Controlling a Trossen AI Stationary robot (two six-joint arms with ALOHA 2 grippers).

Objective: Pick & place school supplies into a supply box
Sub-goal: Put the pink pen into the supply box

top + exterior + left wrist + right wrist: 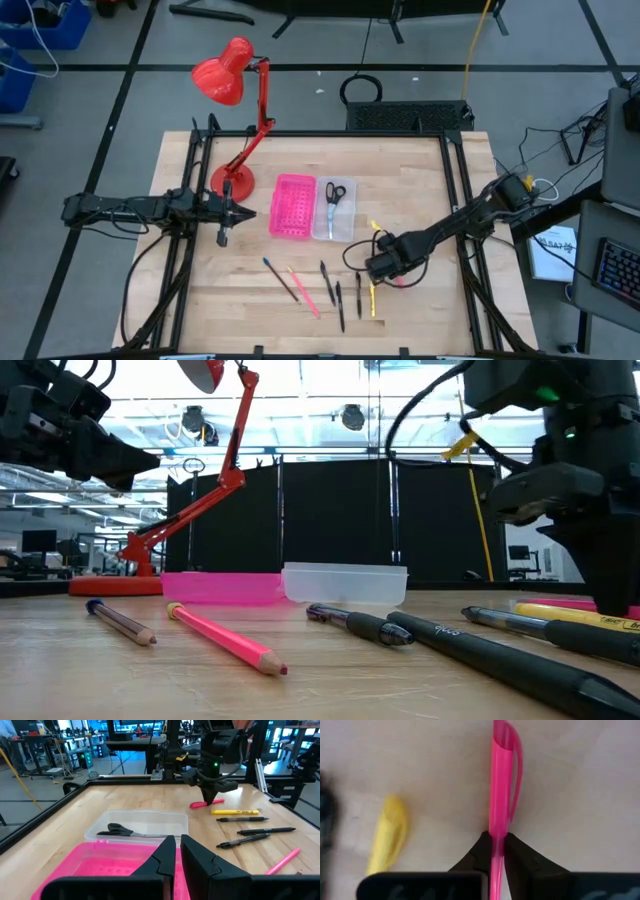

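Note:
My right gripper (385, 268) points straight down at the table's right of centre, shut on a pink pen (502, 785). A yellow highlighter (387, 837) lies beside it. To its left lie three black pens (340, 295), a pink pencil (303, 290) and a blue-tipped pencil (280, 278), all flat on the wood. The clear supply box (333, 212) stands mid-table with black-handled scissors (334, 195) lying inside. My left gripper (177, 855) waits at the table's left, shut and holding nothing, pointing level over the pink tray (291, 207). My right gripper pinches the pink pen's barrel just behind its clip (496, 827) between its two fingers. The fingers (520, 852) come from above, pointing down, and lie across the pen. The pen (206, 803) lies level at the table top; whether it is lifted clear I cannot tell.
A red desk lamp (235, 130) stands at the far left with its base (230, 183) beside the pink tray. Black frame rails (455, 200) run along the table's sides. Bare wood lies between the box and the row of pens.

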